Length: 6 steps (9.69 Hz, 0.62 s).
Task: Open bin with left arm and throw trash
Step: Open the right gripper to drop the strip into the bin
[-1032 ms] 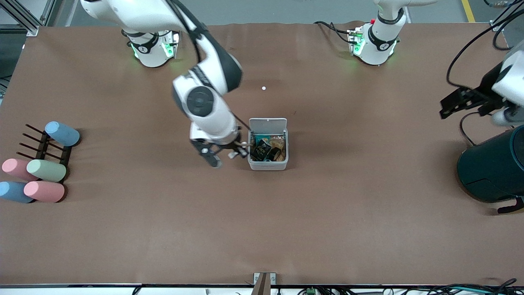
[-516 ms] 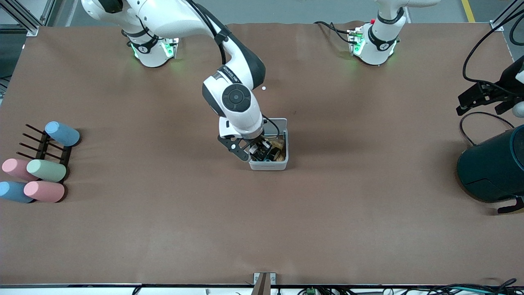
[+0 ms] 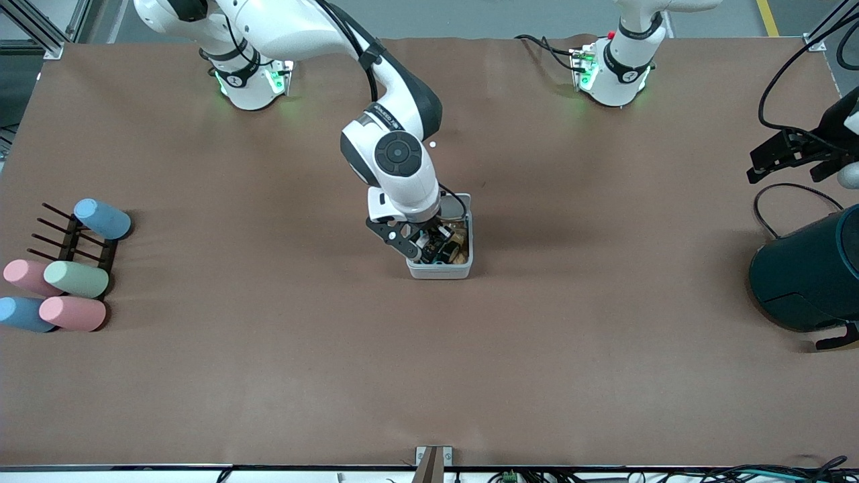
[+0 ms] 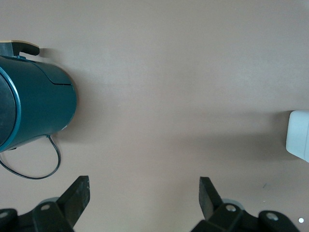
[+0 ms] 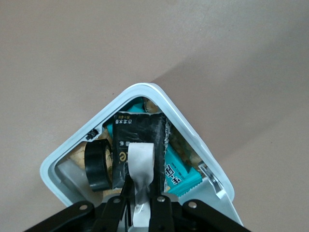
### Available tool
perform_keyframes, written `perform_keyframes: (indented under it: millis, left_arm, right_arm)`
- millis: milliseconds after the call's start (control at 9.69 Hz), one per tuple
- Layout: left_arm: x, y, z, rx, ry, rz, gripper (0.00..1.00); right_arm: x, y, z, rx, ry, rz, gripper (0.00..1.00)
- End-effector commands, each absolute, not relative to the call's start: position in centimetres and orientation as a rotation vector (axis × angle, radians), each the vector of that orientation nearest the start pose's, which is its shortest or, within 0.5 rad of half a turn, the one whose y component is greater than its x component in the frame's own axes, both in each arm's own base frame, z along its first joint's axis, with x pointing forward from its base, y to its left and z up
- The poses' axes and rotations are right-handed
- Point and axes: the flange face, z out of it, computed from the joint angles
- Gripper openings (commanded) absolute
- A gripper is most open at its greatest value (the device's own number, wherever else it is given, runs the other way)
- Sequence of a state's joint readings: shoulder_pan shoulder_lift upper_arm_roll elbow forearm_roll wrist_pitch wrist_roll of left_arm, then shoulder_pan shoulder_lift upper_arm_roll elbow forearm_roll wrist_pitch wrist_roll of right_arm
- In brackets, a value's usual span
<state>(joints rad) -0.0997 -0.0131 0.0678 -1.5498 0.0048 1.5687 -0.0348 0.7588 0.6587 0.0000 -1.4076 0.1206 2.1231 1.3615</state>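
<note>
My right tool [image 3: 435, 249], at frame centre, hangs directly over the open bin [image 3: 463, 270], fingers clamped on the white paper strip [image 5: 140, 169], whose long axis runs straight down into the box beside the black wrapper [image 5: 137, 133] and tape ring [image 5: 98, 164]. My left tool [image 3: 782, 153] waits with fingers apart at the frame's right edge, above the teal container [image 3: 805, 275], well apart from the bin. Release should drop the strip inside.

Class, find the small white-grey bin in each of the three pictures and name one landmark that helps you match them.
Front view: the bin is at the table's middle, under the right gripper.
Left wrist view: only its corner shows at the picture's edge.
Right wrist view: the open bin fills the middle.
Shared landmark: the brown table.
</note>
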Motion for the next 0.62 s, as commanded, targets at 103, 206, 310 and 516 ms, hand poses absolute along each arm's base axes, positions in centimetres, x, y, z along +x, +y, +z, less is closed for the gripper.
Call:
perform_keyframes:
  millis: [103, 206, 310, 516]
  left_arm:
    - [55.66, -2.25, 64.94, -3.141, 0.036, -0.058, 1.0]
    - [55.85, -2.36, 64.61, -3.141, 0.022, -0.048, 1.0]
    - [55.85, -2.36, 64.61, -3.141, 0.022, -0.048, 1.0]
    - [55.85, -2.45, 64.68, -3.141, 0.022, -0.051, 1.0]
  right_arm:
    - [52.77, 50.75, 31.92, -2.888, 0.936, 0.084, 0.32]
    - [52.77, 50.77, 31.93, -2.884, 0.937, 0.086, 0.4]
    - [52.77, 50.77, 32.04, -2.882, 0.939, 0.085, 0.49]
    - [52.8, 50.79, 32.12, -2.88, 0.941, 0.084, 0.6]
